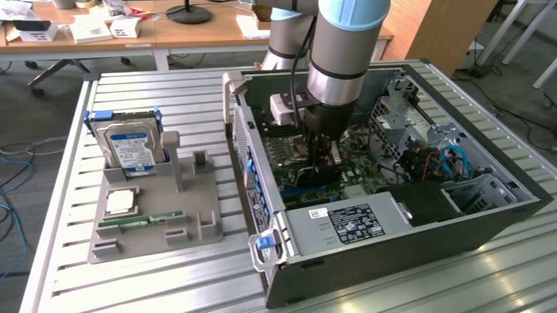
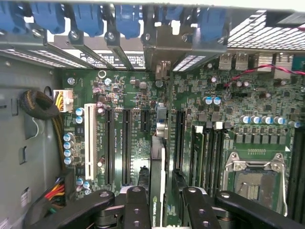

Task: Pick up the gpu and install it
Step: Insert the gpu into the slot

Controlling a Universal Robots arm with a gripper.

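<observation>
My gripper [image 1: 324, 171] reaches down into the open computer case [image 1: 487, 215], over the green motherboard [image 2: 128, 90]. The gpu [image 2: 157, 181] stands on edge in a slot of the board, a thin black card seen edge-on between my two fingers [image 2: 138, 210]. One finger lies close against the card and the other stands a little off it, so the gripper [image 2: 167, 202] is open around the card. In the exterior view the gpu [image 1: 301, 177] is a dark shape low beside the gripper, mostly hidden by it.
On the exterior view's left a grey fixture tray [image 1: 152, 241] holds an upright silver hard drive [image 1: 129, 147], a CPU chip [image 1: 120, 201] and a green RAM stick [image 1: 139, 222]. The case holds a power supply [image 1: 344, 225], an open CPU socket [image 2: 255, 183] and blue slot latches [image 2: 88, 19].
</observation>
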